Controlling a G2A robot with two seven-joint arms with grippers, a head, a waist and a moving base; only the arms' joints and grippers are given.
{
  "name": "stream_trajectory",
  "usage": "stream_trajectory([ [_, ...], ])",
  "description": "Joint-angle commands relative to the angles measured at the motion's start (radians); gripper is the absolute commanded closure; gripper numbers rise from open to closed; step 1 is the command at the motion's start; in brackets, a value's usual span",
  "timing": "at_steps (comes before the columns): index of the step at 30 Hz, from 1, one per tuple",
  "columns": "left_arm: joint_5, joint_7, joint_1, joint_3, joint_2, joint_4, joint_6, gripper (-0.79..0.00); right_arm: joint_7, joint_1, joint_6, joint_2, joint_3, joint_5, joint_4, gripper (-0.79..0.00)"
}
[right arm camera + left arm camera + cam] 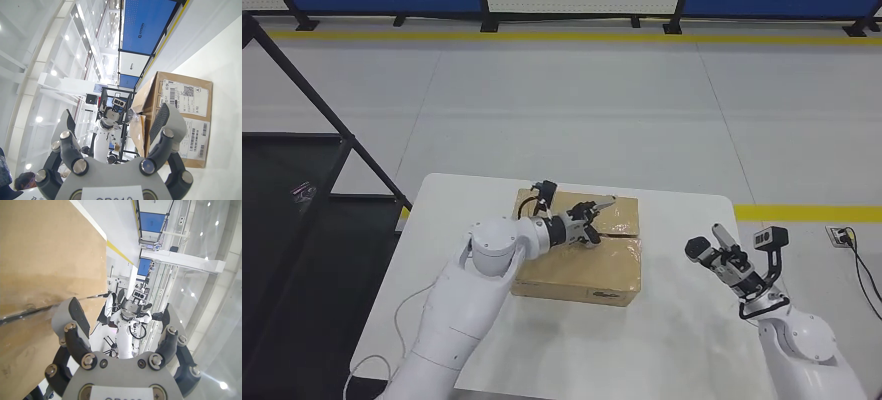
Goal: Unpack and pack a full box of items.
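My left arm (467, 300) and right arm (802, 345) are glossy white and rounded, with black cables. My left gripper (121, 308) and right gripper (117, 109) have grey plates, silver screws and black ribbed pads (159, 121).

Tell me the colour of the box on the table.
Plain brown cardboard box, with white labels on one side; clearest in the right wrist view.

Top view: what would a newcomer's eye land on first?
A brown box sits in the middle of the white table. The left gripper is open right at the box's top seam. The right gripper, also open, hangs off to one side, clear of the box.
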Motion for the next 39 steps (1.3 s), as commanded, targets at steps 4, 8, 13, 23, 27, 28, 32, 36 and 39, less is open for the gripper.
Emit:
stream_trajectory([
  [4,-0.057,0.006,-0.045,0.035,-0.016,0.054,-0.007,-0.785,0.001,-0.002,-0.002,0.001,0.002,0.004,0.005,-0.785],
  [8,-0.086,0.021,-0.089,0.07,-0.032,0.114,-0.021,-0.785,0.001,-0.009,-0.01,0.001,0.006,0.01,0.005,-0.785],
  [13,-0.133,0.058,-0.141,0.108,-0.057,0.202,-0.049,-0.785,0.003,-0.018,-0.016,0.002,0.01,0.016,0.006,-0.785],
  [23,-0.213,0.051,-0.213,0.166,-0.101,0.323,-0.084,-0.785,0.005,-0.024,-0.02,0.003,0.015,0.024,0.011,-0.785],
  [27,-0.226,0.062,-0.231,0.183,-0.115,0.36,-0.099,-0.785,0.005,-0.022,-0.021,0.003,0.015,0.025,0.013,-0.785],
  [28,-0.229,0.065,-0.235,0.187,-0.118,0.369,-0.104,-0.785,0.005,-0.022,-0.024,0.003,0.015,0.026,0.012,-0.785],
  [32,-0.253,0.081,-0.241,0.184,-0.128,0.38,-0.154,-0.785,-0.002,-0.028,-0.05,0.002,0.018,0.038,0.002,-0.785],
  [36,-0.25,0.1,-0.235,0.142,-0.117,0.338,-0.216,-0.785,0.008,-0.02,-0.048,0.001,0.015,0.058,-0.03,-0.785],
  [39,-0.225,0.102,-0.197,0.067,-0.086,0.248,-0.244,-0.785,0.036,0.008,-0.005,0.001,-0.01,0.042,-0.072,-0.785],
])
